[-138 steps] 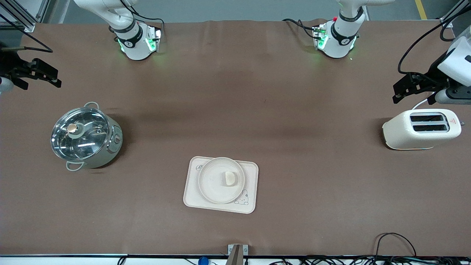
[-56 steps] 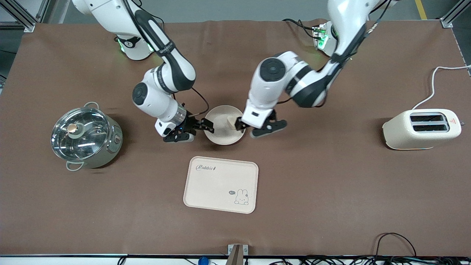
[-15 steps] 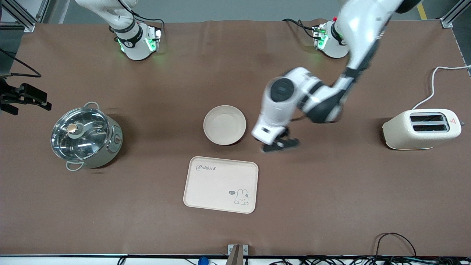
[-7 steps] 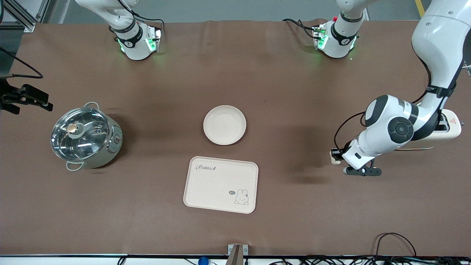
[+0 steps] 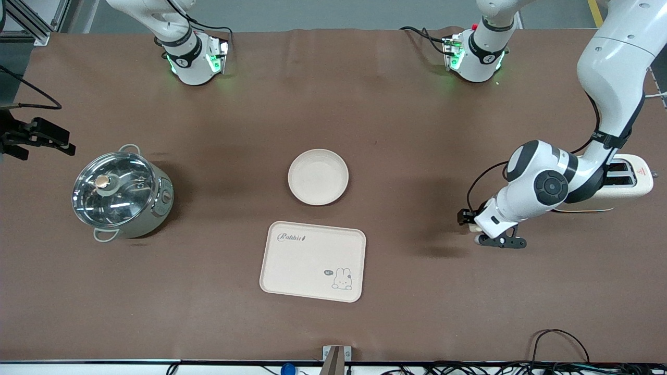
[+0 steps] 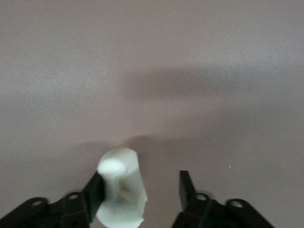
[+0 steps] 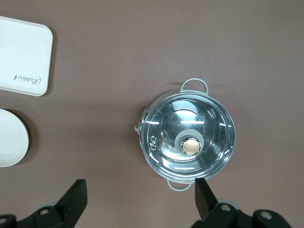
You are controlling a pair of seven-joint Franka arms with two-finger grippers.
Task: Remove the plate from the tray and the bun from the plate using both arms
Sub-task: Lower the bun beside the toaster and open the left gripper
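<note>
I see the left tool (image 5: 482,232) low over bare worktop (image 5: 417,130) near the toaster (image 5: 628,179), bun (image 6: 121,187) against one finger, the other finger apart from it, so released. Plate (image 5: 318,176) sits off the tray (image 5: 312,260), just farther from the camera. Right tool (image 5: 36,139) waits, spread wide, high by the pot (image 5: 122,192).

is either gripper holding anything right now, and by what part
The left gripper has the bun between its open fingers, touching one only. The right gripper holds nothing.

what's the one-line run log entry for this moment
left gripper: open, pale cream-white bun against one finger, low over table | right gripper: open, waiting above steel pot | round cream plate: off rectangular rabbit tray
</note>
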